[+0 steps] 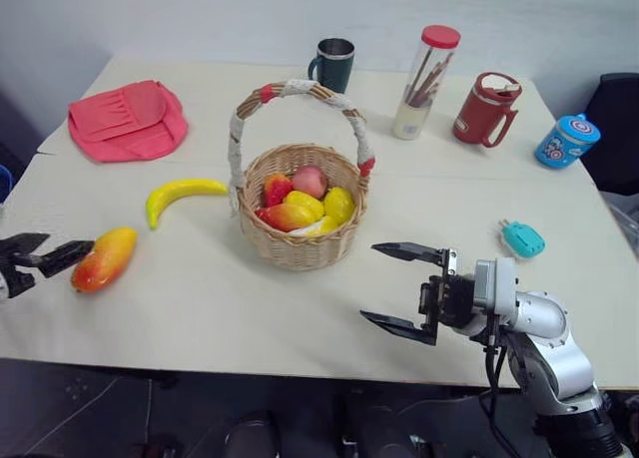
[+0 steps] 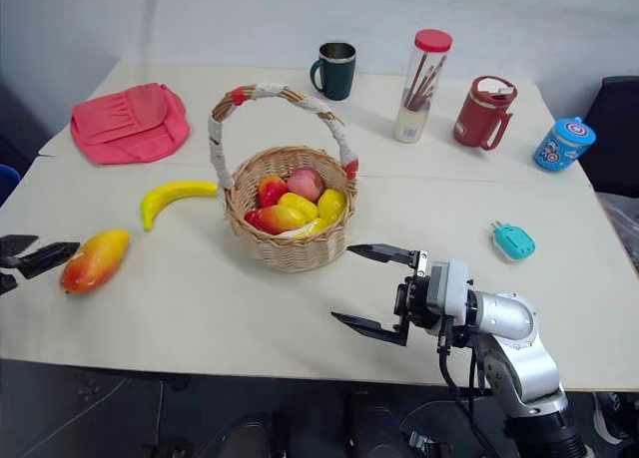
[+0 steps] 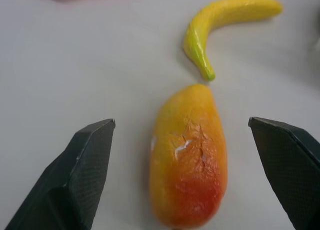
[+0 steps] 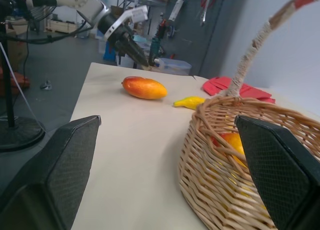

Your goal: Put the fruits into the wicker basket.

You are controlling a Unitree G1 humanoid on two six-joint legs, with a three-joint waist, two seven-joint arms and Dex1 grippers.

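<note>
Your left gripper [image 1: 38,255] sits at the far left edge of the table, its two black fingers spread wide and pointing at the oval orange-red-yellow toy mango [image 1: 104,258], which lies on the pale tabletop [image 1: 200,318] just in front of the fingertips and is not gripped. You can see in the left wrist view that the mango [image 3: 189,157] lies between the lines of the two fingers, with bare table on either side of it. The curved yellow toy banana [image 1: 183,197] lies just beyond the mango, between it and the round tan woven wicker basket [image 1: 300,240], close to the basket's left side. The basket stands mid-table with several toy fruits already inside. Your right gripper [image 1: 407,288] hangs near the table's near edge, to the right of the basket, fingers also spread wide and empty, pointing left toward the basket's wall.
</note>
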